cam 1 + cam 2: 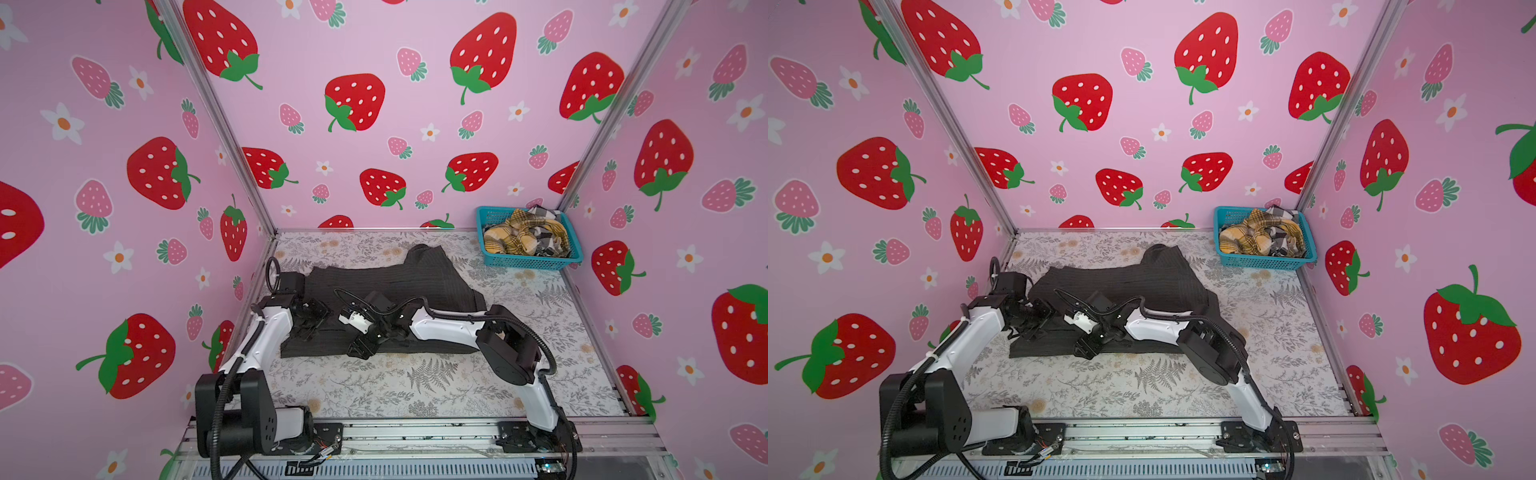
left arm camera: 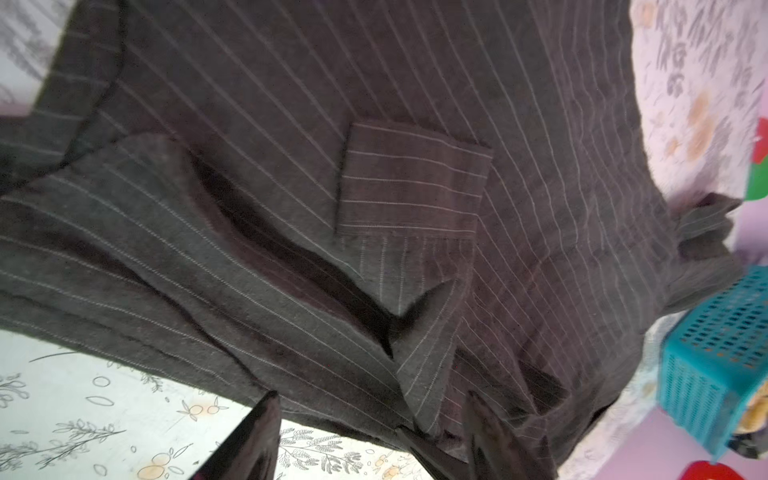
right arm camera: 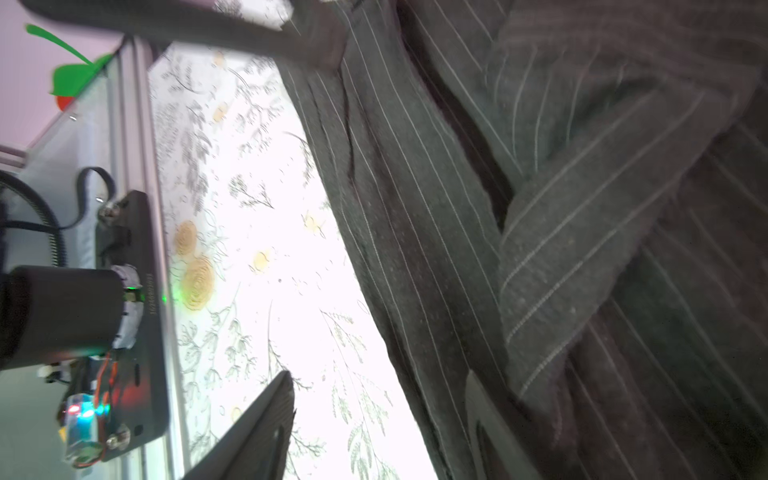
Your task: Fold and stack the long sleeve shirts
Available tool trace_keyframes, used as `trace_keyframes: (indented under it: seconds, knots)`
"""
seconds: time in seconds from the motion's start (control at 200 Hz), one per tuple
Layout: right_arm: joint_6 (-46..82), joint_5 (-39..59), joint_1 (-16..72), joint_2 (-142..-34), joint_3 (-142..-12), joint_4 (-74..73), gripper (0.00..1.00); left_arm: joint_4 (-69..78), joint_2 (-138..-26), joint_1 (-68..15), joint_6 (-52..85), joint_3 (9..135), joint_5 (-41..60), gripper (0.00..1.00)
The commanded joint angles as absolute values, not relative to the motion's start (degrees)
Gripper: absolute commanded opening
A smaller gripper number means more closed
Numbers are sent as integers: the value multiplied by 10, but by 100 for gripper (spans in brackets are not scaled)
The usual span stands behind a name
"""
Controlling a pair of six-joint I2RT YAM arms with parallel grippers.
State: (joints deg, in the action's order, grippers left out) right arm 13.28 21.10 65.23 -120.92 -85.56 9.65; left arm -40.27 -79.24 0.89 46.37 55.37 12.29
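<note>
**On the bench's middle, one pinstriped shirt lies under two open claws**

The dark charcoal pinstriped shirt (image 1: 399, 276) lies spread across the centre of the floral bench (image 1: 436, 386). It is partly folded: in the left wrist view a cuff (image 2: 411, 183) rests on top of the body cloth. A bunched end of the shirt pokes toward 1 o'clock.

The left claw (image 1: 311, 323) sits over the shirt's 9 o'clock end. The right claw (image 1: 362, 347) is just beside it, at the 6 o'clock hem. In each wrist view the two fingers (image 3: 257, 428) stand well apart, one over bare bench and one over cloth, with the shirt's edge running between them. Neither claw has hold of anything.

The right arm (image 1: 440, 328) reaches in from 4 o'clock and lies along the shirt's near edge, covering part of the hem in both top views. The left arm (image 1: 270, 328) hides part of the shirt's 9 o'clock edge.

In the 1 o'clock corner, against the strawberry-print walls (image 1: 291, 62), stands a turquoise mesh basket (image 1: 528, 262). It holds the mustard-yellow plaid shirt (image 1: 517, 239) and the black-and-white checked shirt (image 1: 545, 245), crumpled together and well apart from the pinstriped one.
</note>
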Motion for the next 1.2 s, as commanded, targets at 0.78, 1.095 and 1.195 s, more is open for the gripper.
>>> trace_keyframes:
  seconds: [0.78,1.095,1.195]
  knots:
    - [436,136,331,-945,-490,64,45,-516,-1117,-129,369,809,-62,24]
    - [397,128,315,-914,-484,71,54,-461,-1033,-128,350,787,-125,0]
    - [377,106,316,-883,-496,102,59,-436,-984,-125,349,766,-139,0]
